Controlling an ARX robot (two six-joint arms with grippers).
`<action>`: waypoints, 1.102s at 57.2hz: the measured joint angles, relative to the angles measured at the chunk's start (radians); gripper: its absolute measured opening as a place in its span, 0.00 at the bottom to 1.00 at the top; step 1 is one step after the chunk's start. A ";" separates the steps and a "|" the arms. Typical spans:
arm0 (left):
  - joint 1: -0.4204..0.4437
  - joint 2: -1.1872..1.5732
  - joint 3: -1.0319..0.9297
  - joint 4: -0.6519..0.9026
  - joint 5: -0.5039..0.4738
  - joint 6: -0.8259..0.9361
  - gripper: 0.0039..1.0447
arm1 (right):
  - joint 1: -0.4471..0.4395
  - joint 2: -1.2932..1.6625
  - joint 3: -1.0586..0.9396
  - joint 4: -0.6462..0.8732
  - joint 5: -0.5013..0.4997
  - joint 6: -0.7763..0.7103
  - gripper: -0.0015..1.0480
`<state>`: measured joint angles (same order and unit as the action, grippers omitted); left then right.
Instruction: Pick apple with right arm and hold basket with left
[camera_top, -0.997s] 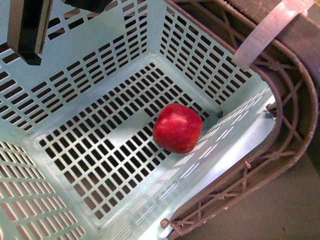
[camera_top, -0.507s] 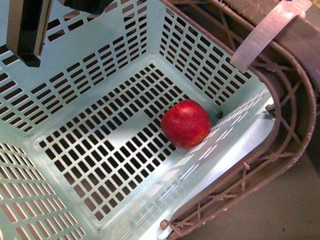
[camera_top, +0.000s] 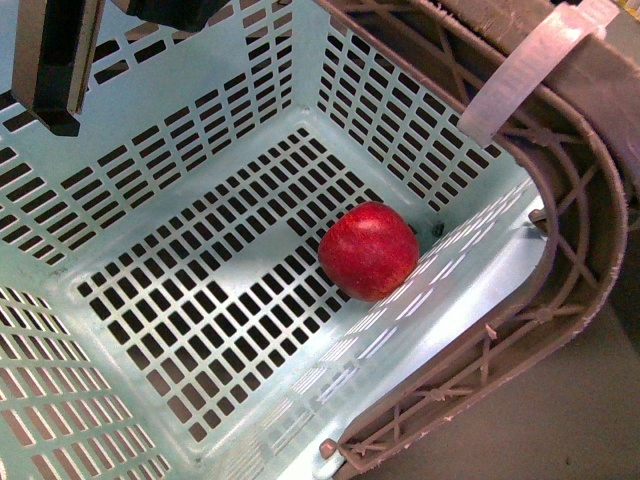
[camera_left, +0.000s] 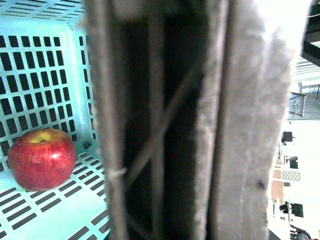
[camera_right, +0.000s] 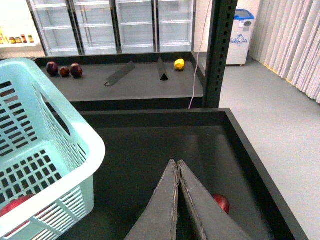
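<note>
The deep red apple (camera_top: 368, 251) lies on the slotted floor of the mint-green basket (camera_top: 180, 160), near the corner by the brown lattice handle (camera_top: 585, 250). My left gripper (camera_left: 165, 165) is shut on the basket at a brown handle (camera_left: 150, 100), which fills that view, close up and blurred. The apple (camera_left: 41, 159) sits beside it with its yellowish stem patch up. A dark finger (camera_top: 50, 60) shows over the far wall. My right gripper (camera_right: 177, 162) is shut and empty over a dark bin, to the right of the basket (camera_right: 60, 130).
A small red fruit (camera_right: 220, 202) lies in the dark bin (camera_right: 250, 150), partly behind my right fingers. A dark post (camera_right: 222, 50) stands behind it. Dark red fruits (camera_right: 51, 67) and a yellow fruit (camera_right: 179, 64) lie on a far shelf. A pale strap (camera_top: 520, 65) crosses the handle.
The apple has rolled a little to the right, closer to the basket's corner, then settled. The basket has shifted slightly in view. The dark finger has stayed put.
</note>
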<state>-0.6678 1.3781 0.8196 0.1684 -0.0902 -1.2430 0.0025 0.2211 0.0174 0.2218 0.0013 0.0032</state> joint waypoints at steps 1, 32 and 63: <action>0.000 0.000 0.000 0.000 0.000 0.000 0.13 | 0.000 -0.002 0.000 -0.003 0.000 0.000 0.02; 0.000 0.000 0.000 0.000 0.000 0.000 0.13 | -0.001 -0.214 0.000 -0.220 0.000 0.000 0.02; 0.001 0.000 0.000 0.000 0.000 0.000 0.13 | -0.001 -0.215 0.000 -0.220 -0.001 0.000 0.71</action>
<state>-0.6670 1.3781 0.8196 0.1684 -0.0906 -1.2430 0.0017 0.0063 0.0177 0.0017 0.0006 0.0029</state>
